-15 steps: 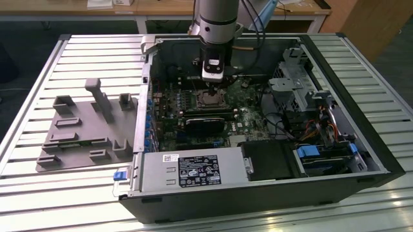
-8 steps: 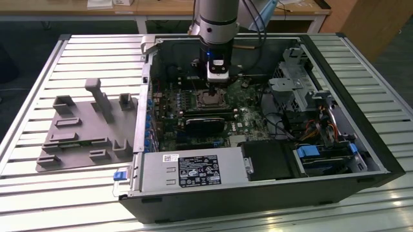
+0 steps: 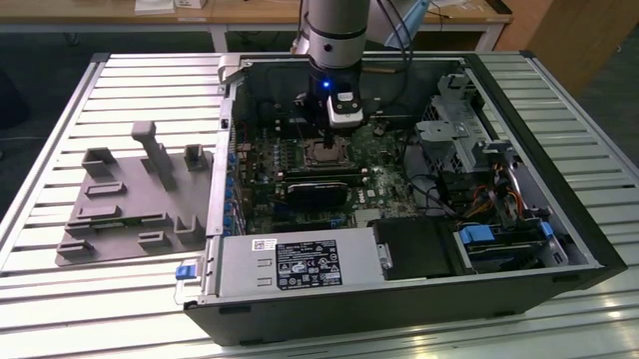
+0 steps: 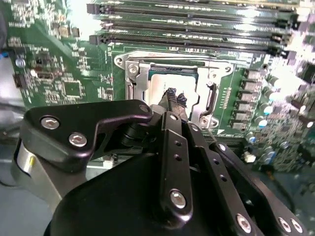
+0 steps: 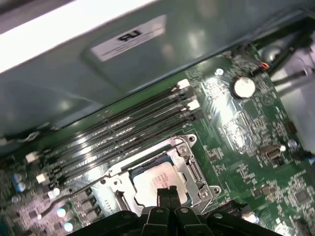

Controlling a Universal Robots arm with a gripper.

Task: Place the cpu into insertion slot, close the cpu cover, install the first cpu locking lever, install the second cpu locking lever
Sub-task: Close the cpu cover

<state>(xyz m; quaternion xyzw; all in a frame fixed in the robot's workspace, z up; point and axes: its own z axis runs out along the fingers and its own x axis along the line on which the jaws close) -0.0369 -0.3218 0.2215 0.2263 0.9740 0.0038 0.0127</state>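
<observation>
Cpu [image 3: 325,153], a flat silver-grey square chip, was found beneath the black gripper [image 3: 328,137] in the exterior view. In the second wrist view it was seated in the dark insertion slot [image 4: 212,97], framed by the thin metal cpu cover [image 4: 134,81]. In the first wrist view the fingers [image 5: 162,196] were pressed together, empty, likely for pushing.
</observation>
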